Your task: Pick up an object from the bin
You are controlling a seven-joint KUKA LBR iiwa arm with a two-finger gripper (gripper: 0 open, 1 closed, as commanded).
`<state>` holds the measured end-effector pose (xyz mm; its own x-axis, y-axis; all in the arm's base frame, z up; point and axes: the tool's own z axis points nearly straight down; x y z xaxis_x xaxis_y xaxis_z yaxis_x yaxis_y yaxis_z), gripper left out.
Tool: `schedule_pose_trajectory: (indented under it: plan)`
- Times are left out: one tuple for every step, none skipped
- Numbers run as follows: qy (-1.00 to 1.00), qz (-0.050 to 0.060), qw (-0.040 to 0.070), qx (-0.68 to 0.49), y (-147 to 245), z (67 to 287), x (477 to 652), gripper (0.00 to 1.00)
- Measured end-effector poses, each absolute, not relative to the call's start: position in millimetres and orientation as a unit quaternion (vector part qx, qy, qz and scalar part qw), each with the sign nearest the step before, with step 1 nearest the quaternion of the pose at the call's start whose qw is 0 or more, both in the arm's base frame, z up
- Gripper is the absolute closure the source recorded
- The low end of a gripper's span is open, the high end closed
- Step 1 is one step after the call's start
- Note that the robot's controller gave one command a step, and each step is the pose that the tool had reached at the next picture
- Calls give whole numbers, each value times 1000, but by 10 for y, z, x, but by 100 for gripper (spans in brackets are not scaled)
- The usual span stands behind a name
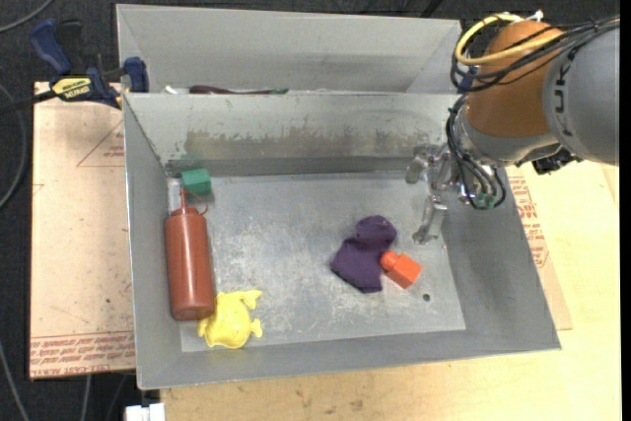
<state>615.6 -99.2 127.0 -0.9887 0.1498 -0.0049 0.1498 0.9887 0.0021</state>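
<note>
– As I look down into the grey metal bin (296, 242) from my console, the end effector (429, 202) sits in the right part of it, closer to the far wall than to the near one. It hangs from the arm's orange-covered wrist (508, 79), which reaches in from the right.

– Is it clenched or released?

– I cannot tell from this angle. I also cannot tell whether its tip touches the bin's floor or hangs above it.

– What lies closest to it?

– An orange block (400, 269) rests on the floor just to the near left of the end effector, apart from it in my view. A crumpled purple cloth lump (363, 253) touches the block's left side, a little right of the bin's middle. Those two things are nearest to it.

– And the others?

– They are well apart from it, along the left wall. A red squeeze bottle (189, 261) lies on its side with its nozzle towards the far wall, and a green block (197, 181) sits just beside that nozzle. A yellow soft toy (231, 320) lies by the bottle's base, near the near-left corner.
</note>
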Motion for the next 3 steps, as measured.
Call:
schedule_pose_trajectory:
  plan:
    - [1000,1,4,-5,-468,708,5849,100]
    - [1000,1,4,-5,-467,708,5849,100]
    - [1000,2,-1,-2,-483,1090,5822,100]
